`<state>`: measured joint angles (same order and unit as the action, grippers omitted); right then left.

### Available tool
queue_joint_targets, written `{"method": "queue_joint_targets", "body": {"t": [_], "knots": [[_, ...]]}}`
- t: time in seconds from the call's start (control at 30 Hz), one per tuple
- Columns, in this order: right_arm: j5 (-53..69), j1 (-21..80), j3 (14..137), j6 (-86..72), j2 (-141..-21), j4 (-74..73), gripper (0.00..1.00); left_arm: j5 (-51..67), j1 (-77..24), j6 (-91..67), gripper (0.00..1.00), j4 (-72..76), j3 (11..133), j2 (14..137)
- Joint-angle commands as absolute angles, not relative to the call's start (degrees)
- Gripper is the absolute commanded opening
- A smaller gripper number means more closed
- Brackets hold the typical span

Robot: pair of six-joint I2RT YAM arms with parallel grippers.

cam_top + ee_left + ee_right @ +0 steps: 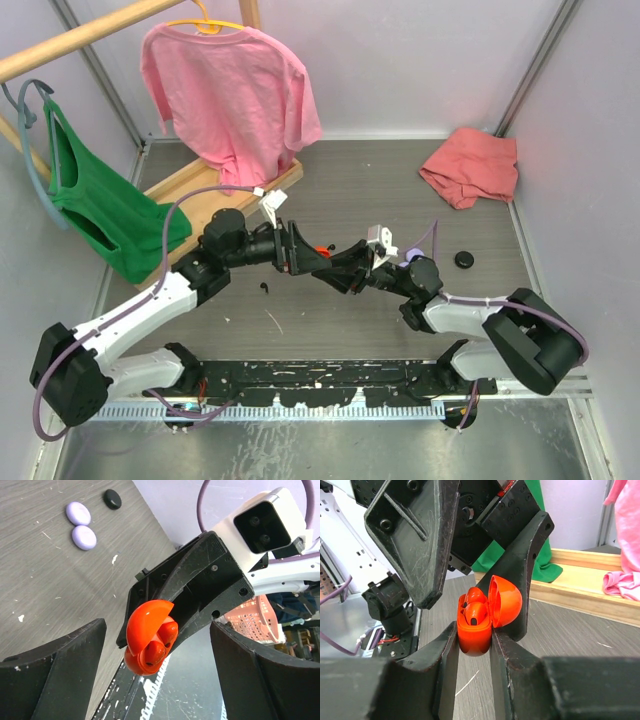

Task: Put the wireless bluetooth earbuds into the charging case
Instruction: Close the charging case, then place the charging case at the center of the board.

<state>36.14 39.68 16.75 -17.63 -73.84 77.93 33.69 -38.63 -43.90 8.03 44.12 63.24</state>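
Earbuds (476, 614) of glossy orange-red plastic sit in the open orange-red clamshell charging case (472, 641), which the right gripper (474, 630) pinches above the middle of the grey table (380, 180). The left gripper (157, 650) stands spread wide around it.

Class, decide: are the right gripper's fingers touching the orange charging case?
Touching. The right wrist view shows the right gripper with its fingers pressed against both sides of the open orange charging case, with no gap on either side.

The left gripper (157, 625) is leaving gaps either side of the charging case (148, 630); the right gripper (474, 642) is seemingly blocking behind.
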Motion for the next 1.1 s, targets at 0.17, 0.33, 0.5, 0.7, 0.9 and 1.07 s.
{"method": "queue_joint_targets", "body": {"t": [0.17, 0.33, 0.5, 0.7, 0.9, 1.07], "knots": [[39.14, 39.71, 18.90, -24.54, -78.13, 87.88, 0.01, 38.10, -38.49, -49.09, 0.79, 19.43, 43.02, 62.76], [39.38, 39.62, 18.23, -25.25, -78.49, 87.49, 0.01, 38.58, -38.38, -49.86, 0.77, 20.44, 43.36, 61.43], [40.03, 39.29, 17.60, -26.06, -78.62, 86.19, 0.01, 38.78, -38.11, -50.27, 0.77, 20.65, 43.59, 59.92], [42.05, 39.00, 17.15, -28.12, -78.26, 85.30, 0.01, 37.85, -37.32, -48.67, 0.77, 18.65, 43.74, 58.58], [41.39, 36.09, 19.07, -29.91, -74.30, 70.44, 0.01, 28.66, -36.46, -40.78, 0.84, 3.93, 45.36, 54.47], [38.91, 32.10, 21.38, -29.37, -69.87, 52.53, 0.01, 14.10, -36.30, -31.25, 0.92, -15.54, 50.04, 49.29]]}}
